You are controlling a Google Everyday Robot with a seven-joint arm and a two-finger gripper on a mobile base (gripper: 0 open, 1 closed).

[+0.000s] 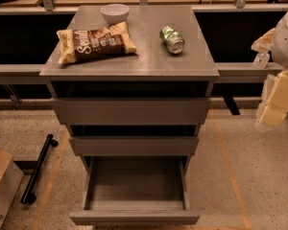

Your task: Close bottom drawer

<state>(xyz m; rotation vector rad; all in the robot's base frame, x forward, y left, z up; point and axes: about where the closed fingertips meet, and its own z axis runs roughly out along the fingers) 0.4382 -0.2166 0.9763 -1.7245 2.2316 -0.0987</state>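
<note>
Your bottom drawer (134,218) stands pulled far out of the cabinet (129,66), its front panel near the lower edge of view, well forward of the middle drawer (133,146) and top drawer (130,111) fronts. Those two fronts also sit slightly out, with a dark gap above each.

Your gripper (277,98) hangs to the cabinet's right, higher than the upper two fronts and well apart from the bottom one; you cannot make out whether it is spread or closed. Open space (230,176) lies between it and the cabinet's right edge.

Left of the cabinet, a black bar (37,169) and a box (2,186) lie on the floor. A bag (96,43), bowl (114,12) and can (172,39) rest on the cabinet's top.
</note>
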